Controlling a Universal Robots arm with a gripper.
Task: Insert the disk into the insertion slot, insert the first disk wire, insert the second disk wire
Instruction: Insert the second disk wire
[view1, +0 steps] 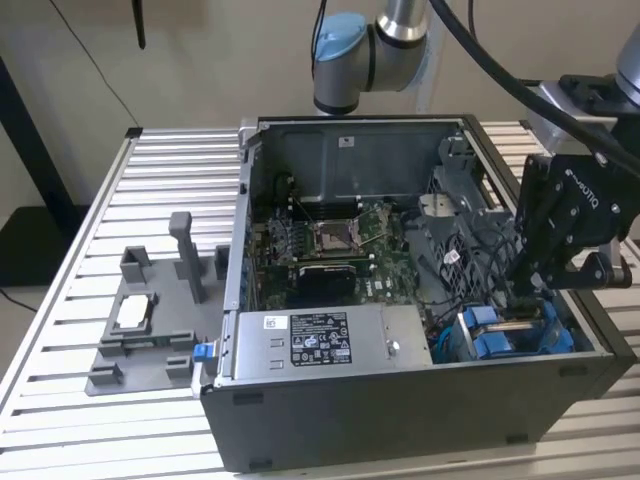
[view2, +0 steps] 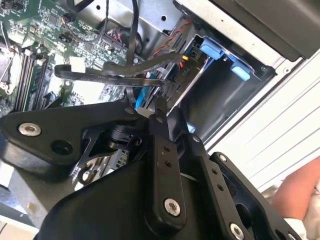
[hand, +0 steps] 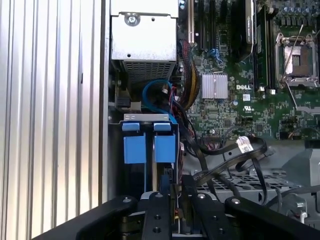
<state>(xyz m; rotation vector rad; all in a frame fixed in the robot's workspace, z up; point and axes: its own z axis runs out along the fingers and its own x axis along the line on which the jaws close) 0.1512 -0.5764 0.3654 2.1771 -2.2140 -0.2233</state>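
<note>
Exterior view: gripper (view1: 527, 290), fingers nearly shut, pinching something unclear, hangs directly above the seated blue-framed disk (view1: 500, 335).

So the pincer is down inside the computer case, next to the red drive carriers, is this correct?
Not quite: the drive carriers are blue, not red, as the exterior view shows. The pincer is indeed down inside the computer case, next to them.

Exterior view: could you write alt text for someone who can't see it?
A robot arm's black claw reaches down into the exterior view's right end of an open computer case, just above blue drive carriers. The case sits on a slatted metal table, with a grey holder beside it.
</note>
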